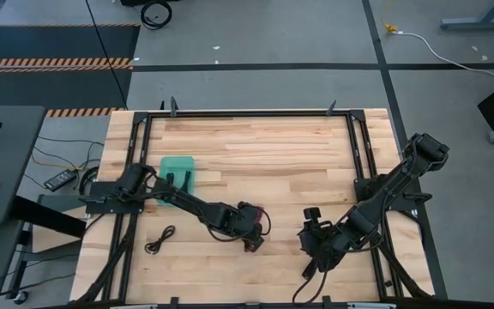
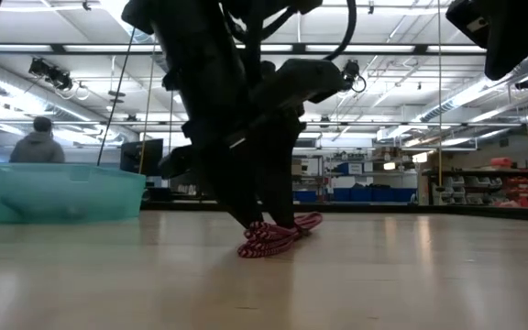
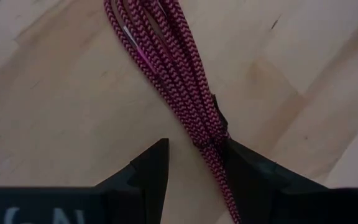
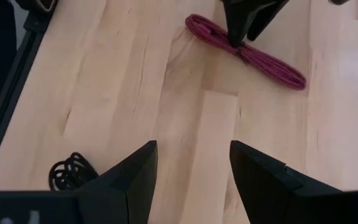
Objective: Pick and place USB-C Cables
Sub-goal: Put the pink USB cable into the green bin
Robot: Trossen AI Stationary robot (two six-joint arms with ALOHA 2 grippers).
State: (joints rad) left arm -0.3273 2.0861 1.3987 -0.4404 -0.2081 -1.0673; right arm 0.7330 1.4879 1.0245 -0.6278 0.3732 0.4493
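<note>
A purple-magenta braided USB-C cable [image 3: 166, 56] lies on the wood near the table's middle, also seen in the high view [image 1: 262, 220] and the low view [image 2: 278, 235]. My left gripper [image 3: 194, 155] is open and comes down over it, one finger on each side near the black tie [image 3: 219, 121]. A black cable bundle [image 1: 159, 239] lies by the table's near left. My right gripper [image 4: 194, 168] hangs open above bare wood to the right of the magenta cable, touching nothing. Other cables show on the floor. My left gripper stands over the magenta cable just beyond its black tie, pointing down from above and lying across the bundle. One finger [image 3: 247, 168] lies against the strands [image 3: 215, 155]; the other finger [image 3: 151, 168] stands apart. The cable lies flat on the table.
The shallow teal-green tray [image 1: 178, 172] sits on the table's left part, behind the left arm. A black frame [image 1: 354, 146] runs around the work area. A person [image 2: 37, 142] stands far off in the room. Bare wood lies between the two grippers and toward the far edge.
</note>
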